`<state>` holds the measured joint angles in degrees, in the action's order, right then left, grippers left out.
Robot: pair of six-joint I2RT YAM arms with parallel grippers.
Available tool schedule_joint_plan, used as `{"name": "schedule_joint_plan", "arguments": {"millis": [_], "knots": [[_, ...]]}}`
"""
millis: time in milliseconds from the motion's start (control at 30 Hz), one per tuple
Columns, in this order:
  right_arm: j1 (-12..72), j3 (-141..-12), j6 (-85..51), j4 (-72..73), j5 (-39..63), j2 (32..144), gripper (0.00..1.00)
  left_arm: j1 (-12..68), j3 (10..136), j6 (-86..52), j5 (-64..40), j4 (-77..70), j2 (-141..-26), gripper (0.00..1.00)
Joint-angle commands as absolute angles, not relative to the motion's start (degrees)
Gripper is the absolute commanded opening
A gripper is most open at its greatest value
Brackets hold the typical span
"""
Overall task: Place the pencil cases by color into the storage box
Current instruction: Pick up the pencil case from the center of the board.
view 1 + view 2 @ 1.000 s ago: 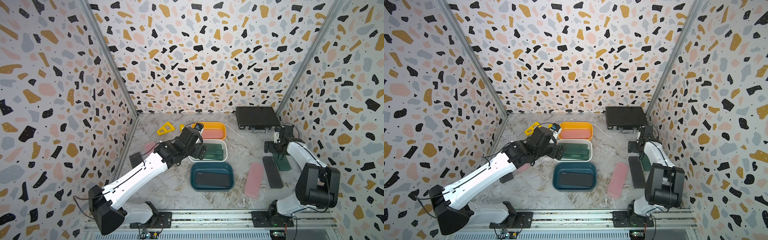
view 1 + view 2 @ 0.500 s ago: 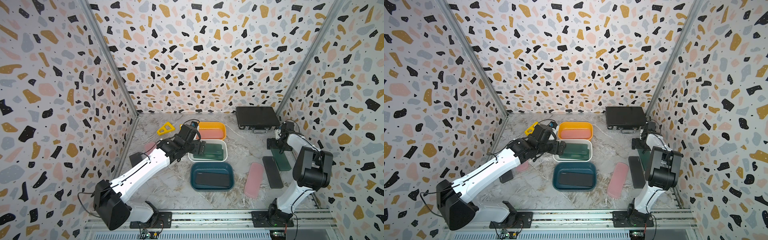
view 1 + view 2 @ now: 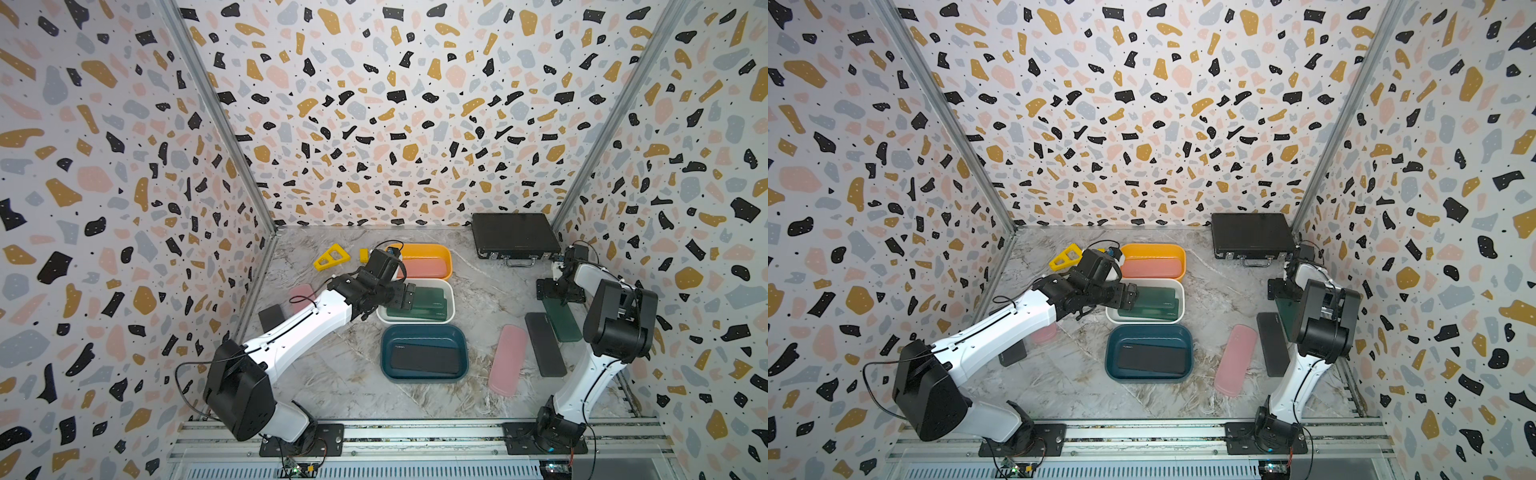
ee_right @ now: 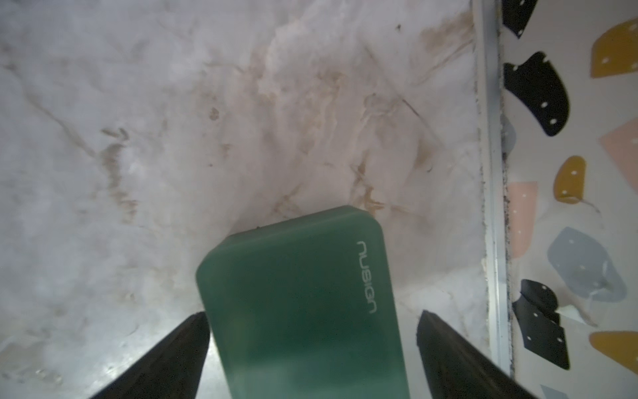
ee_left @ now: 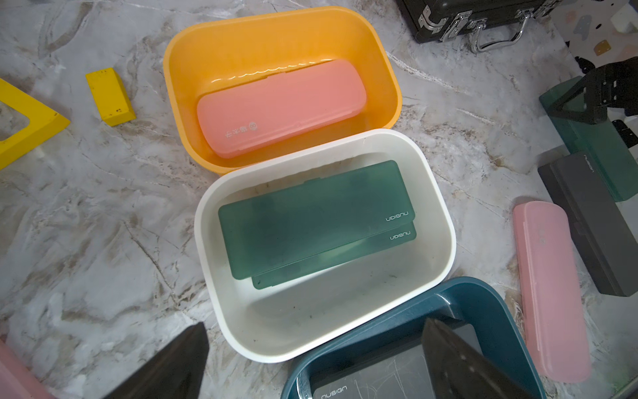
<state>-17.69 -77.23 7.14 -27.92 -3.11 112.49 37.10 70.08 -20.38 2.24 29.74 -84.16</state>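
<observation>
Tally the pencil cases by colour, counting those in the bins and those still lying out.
Pink cases: 3
Green cases: 3
Black cases: 3
Total: 9

White terrazzo-patterned walls [image 3: 395,124], speckled black, ochre, pink and grey, enclose a grey-veined marble tabletop [image 3: 353,386]; aluminium posts [image 3: 218,116] mark the corners.
</observation>
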Motion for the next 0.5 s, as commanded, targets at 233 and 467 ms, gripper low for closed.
{"name": "schedule_joint_plan", "arguments": {"millis": [233, 467], "knots": [[-18.8, -76.2, 6.3, -31.1, -2.2, 112.6, 0.96, 36.6, 71.9, -21.9, 0.3, 27.9, -86.1, 1.00], [-18.9, -75.1, 5.5, -31.5, -1.5, 112.6, 0.90, 36.7, 71.9, -22.2, 0.3, 28.4, -86.1, 1.00]]}}
